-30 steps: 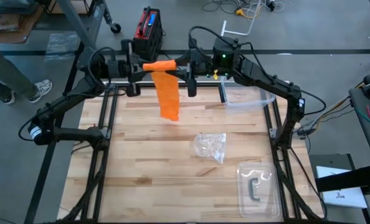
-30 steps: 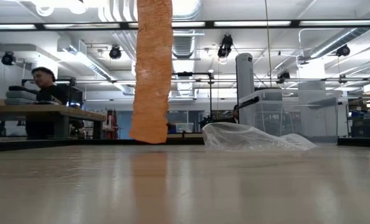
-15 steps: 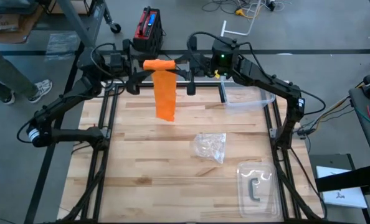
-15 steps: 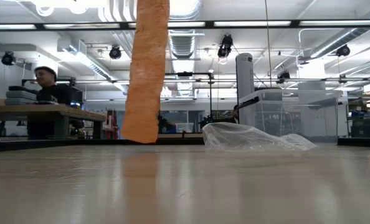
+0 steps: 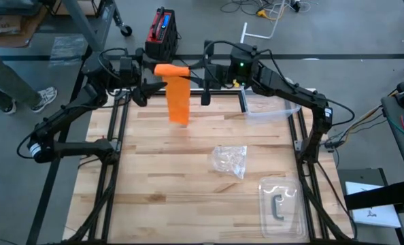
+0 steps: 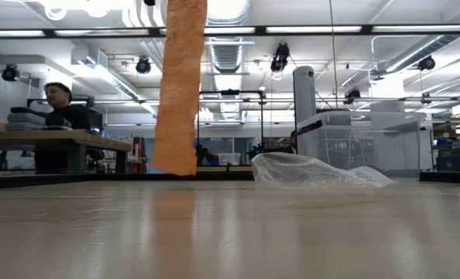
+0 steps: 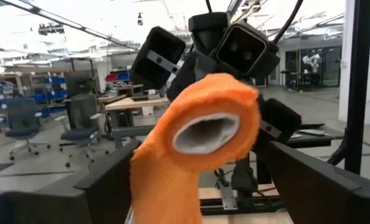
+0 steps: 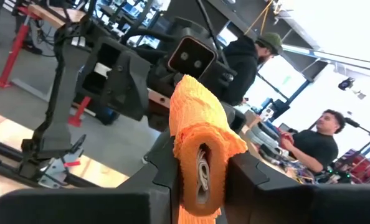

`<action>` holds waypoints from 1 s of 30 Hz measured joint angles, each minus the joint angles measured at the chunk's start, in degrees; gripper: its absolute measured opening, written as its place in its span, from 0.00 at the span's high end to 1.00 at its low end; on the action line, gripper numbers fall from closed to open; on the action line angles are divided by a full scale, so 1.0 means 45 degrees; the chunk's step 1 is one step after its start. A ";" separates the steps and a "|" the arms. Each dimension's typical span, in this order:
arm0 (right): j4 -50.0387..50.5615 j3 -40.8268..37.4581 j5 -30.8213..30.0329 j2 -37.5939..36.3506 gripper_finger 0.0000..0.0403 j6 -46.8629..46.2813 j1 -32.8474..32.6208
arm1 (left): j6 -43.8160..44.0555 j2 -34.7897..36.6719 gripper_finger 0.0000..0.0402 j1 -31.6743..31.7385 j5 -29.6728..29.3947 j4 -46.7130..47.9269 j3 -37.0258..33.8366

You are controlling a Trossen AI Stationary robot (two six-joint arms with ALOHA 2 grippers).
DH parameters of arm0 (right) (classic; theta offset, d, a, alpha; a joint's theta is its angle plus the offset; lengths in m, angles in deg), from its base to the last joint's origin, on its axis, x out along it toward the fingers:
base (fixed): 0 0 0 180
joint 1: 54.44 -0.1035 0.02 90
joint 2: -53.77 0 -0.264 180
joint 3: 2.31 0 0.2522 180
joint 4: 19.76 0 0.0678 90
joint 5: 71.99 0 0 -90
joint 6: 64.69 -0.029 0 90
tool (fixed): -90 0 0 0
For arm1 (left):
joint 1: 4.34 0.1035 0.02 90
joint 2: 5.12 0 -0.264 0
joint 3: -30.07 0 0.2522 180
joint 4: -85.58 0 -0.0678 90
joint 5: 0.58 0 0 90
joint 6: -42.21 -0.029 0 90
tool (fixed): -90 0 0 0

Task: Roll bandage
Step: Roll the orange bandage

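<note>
The orange bandage is a short roll (image 5: pixel 171 70) held high over the table's far edge, with a flat tail (image 5: pixel 178 102) hanging from it. The tail's lower end (image 6: pixel 174 159) hangs close above the tabletop. My right gripper (image 8: pixel 203 168) is shut on the roll from the table's right. My left gripper (image 7: pixel 202 146) is open at the roll's left end (image 7: pixel 203 134). Its fingers (image 7: pixel 110 180) stand wide on either side of the roll without touching it. My right gripper pinches the roll's right end (image 8: pixel 200 140) between its two fingers, squeezing it flat. The fingers come in level from the table's right, along the roll's axis. The roll is lifted clear and lies level, with the tail hanging straight below it.
A crumpled clear plastic wrapper (image 5: pixel 230 161) lies mid-table, right of the tail. A clear plastic tray (image 5: pixel 281 204) sits at the near right, and a clear box (image 5: pixel 273 109) at the far right. People sit at desks beyond the table (image 6: pixel 56 97).
My left gripper has opened and let go of the roll's left end, backing a little toward the table's left. My right gripper has rolled its wrist with the roll. The tail has drawn up slightly and its lower end has swung toward the table's left.
</note>
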 joint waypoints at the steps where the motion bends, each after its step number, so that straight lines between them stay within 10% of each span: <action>1: 0.0049 -0.0021 0.0073 0.0000 0.83 -0.0002 -0.0034 | -0.0340 0.0041 0.17 0.0019 -0.0004 0.0177 0.0000; 17: 0.0950 -0.3358 0.0751 -0.2636 0.85 -0.0280 -0.0118 | -0.2519 0.1995 0.10 0.0005 -0.0758 0.2297 -0.0426; 30: -0.4567 -0.9398 -0.0419 -0.5046 0.84 -0.0861 -0.0041 | 0.1411 0.0559 0.14 0.0005 -0.0755 -0.2717 -0.2486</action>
